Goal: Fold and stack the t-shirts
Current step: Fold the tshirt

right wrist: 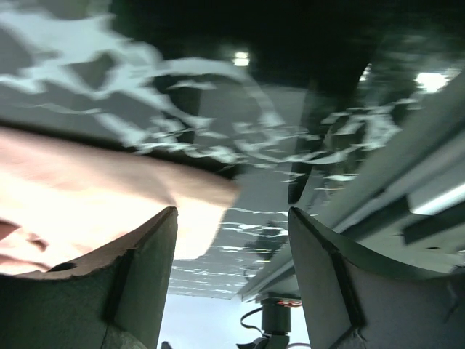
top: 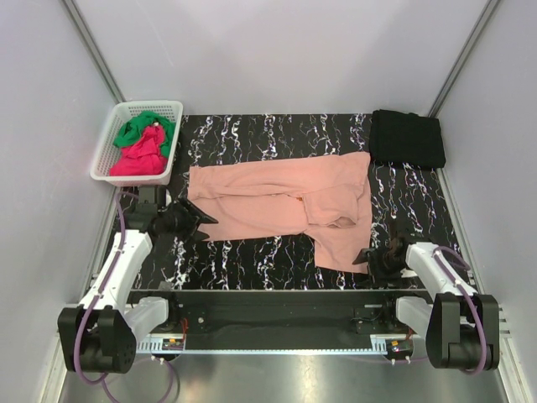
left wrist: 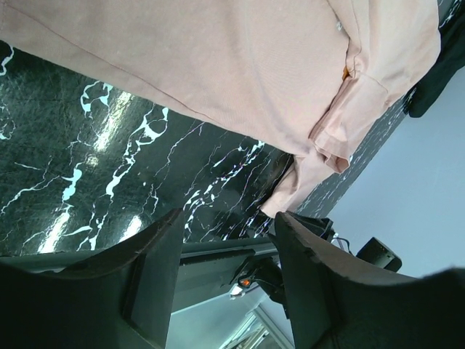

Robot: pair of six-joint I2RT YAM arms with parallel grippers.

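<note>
Overhead alone, basket (top: 107,144), wrist views, salmon tee (left wrist: 218,65) edge, left tool (left wrist: 229,218), right tool (right wrist: 232,214), jaws spread, empty

The left arm (top: 117,269) and right arm (top: 440,269) have smooth white shells on their links and black housings at the joints. Each ends in a chunky black cylindrical base (top: 96,337). A purple cable (top: 122,222) runs along each arm and loops out beside the base. The left hand (top: 206,227) and right hand (top: 363,255) are black. Seen close, the fingers (left wrist: 156,269) are broad, dark, matte wedges with slightly rough edges.
</note>
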